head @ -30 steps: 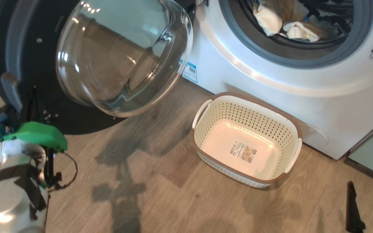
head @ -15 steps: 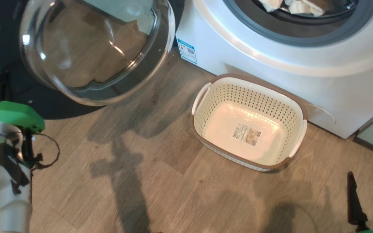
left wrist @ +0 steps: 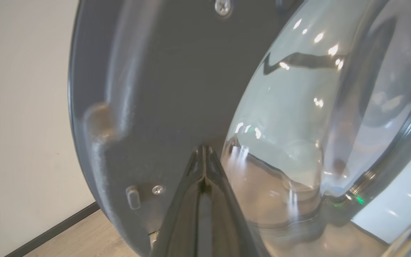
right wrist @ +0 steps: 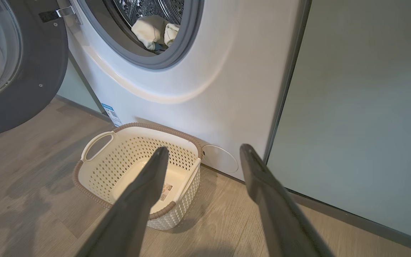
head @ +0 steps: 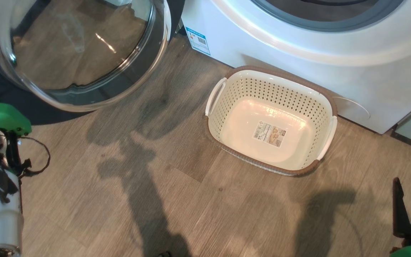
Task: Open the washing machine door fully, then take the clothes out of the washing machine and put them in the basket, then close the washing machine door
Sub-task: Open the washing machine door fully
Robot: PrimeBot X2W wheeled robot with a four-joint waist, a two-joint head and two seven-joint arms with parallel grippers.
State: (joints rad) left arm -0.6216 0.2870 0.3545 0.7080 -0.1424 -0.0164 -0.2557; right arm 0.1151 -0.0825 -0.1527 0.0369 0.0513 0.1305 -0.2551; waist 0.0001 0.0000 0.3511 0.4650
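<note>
basket (head: pixel 269 93): on floor (head: pixel 177 185) before washing machine (head: pixel 298 46) | door (head: pixel 73 53): left of basket | clothes (right wrist: pixel 152 30): in drum (right wrist: pixel 139 6)

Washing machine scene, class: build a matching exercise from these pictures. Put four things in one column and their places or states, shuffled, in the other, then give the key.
Things
1. basket
2. clothes
3. washing machine door
4. right gripper

Places or states
a. inside the washing machine
b. swung open
c. empty, standing on the floor
d. open, holding nothing

Pairs: 1-c, 2-a, 3-b, 4-d
</note>
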